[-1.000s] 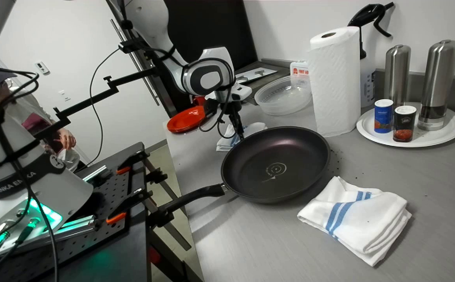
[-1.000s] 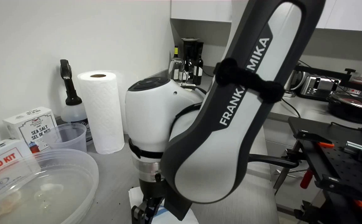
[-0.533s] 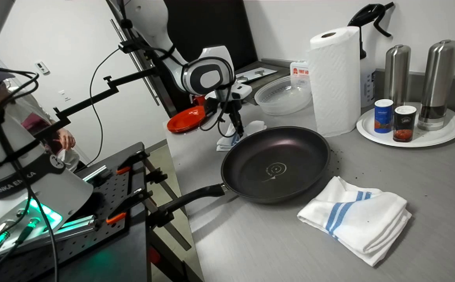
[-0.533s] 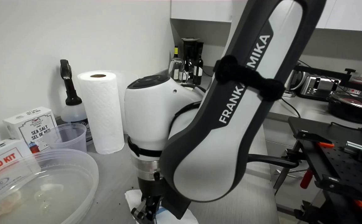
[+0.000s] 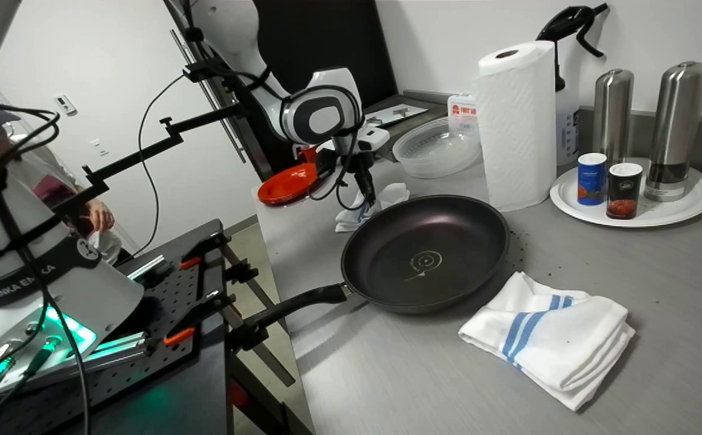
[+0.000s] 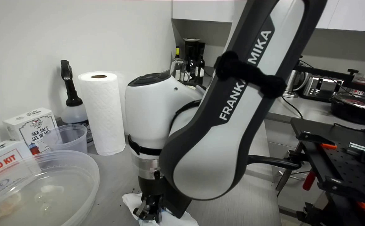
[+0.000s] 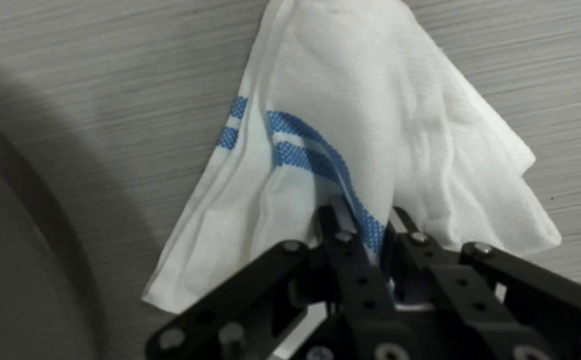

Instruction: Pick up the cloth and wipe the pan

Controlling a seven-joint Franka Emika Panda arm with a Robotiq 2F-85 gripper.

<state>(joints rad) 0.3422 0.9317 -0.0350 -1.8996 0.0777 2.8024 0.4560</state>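
Observation:
The cloth [image 7: 350, 75], white with blue stripes, lies on the counter just behind the pan and is bunched up at its middle. My gripper [image 7: 365, 207] is shut on it, with a striped fold pinched between the fingers. In an exterior view the gripper [image 5: 369, 202] points down beside the pan's far rim, partly hiding the cloth [image 5: 394, 193]. The black pan [image 5: 441, 248] rests flat on the counter, and its dark side [image 7: 15, 260] fills the left of the wrist view. Only the pan's handle [image 6: 273, 162] shows past the arm in an exterior view.
A folded striped towel [image 5: 550, 338] lies in front of the pan. Nearby are a paper towel roll [image 5: 517, 127], a clear plastic tub [image 5: 438, 148], red plates [image 5: 287, 184], and a white plate [image 5: 698, 193] carrying shakers and mills. Dark crumbs dot the counter right of the pan.
My gripper's fingers have come together on the cloth, drawing its middle into a raised fold and pulling its edges inward. The arm has shifted only slightly.

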